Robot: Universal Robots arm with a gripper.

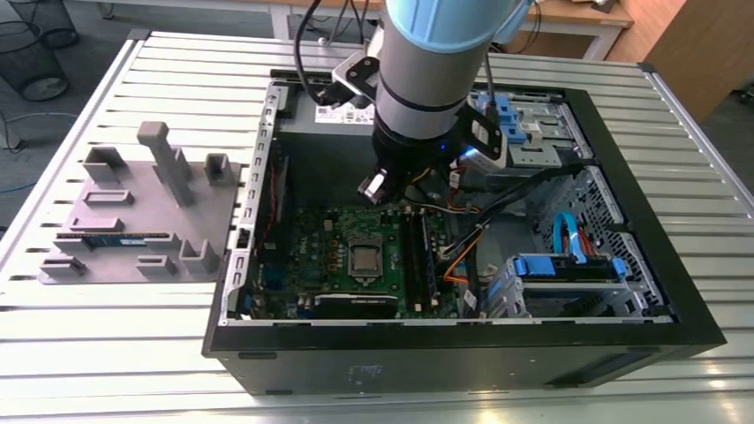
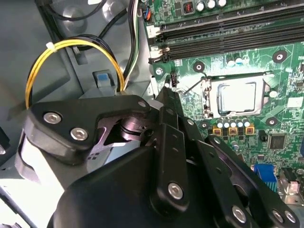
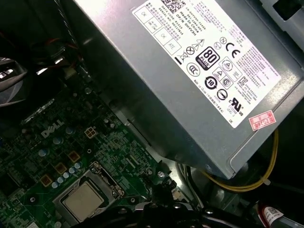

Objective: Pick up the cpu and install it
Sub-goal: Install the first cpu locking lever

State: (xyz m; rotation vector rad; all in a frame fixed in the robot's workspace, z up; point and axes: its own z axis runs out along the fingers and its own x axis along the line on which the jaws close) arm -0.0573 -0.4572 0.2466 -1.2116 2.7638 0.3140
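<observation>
The cpu (image 1: 364, 258) sits flat in its socket on the motherboard (image 1: 318, 256) inside the open case (image 1: 659, 265), and is seen in both wrist views (image 2: 237, 97) (image 3: 84, 201). The tool (image 1: 374, 189) hangs above the board, apart from the cpu, beside the power supply (image 3: 190, 90). Its fingers (image 2: 167, 102) are closed together and hold nothing. The grey tray (image 1: 130, 221) lies on the worktop (image 1: 71, 344).

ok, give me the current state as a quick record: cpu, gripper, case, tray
cpu: seated in the motherboard socket, silver top showing in both wrist views
gripper: above the motherboard inside the case, off to one side of the socket, holding nothing
case: open, lying on the slatted table
tray: grey, on the exterior view's left, memory stick lying on it
power supply: grey box with white label
</observation>
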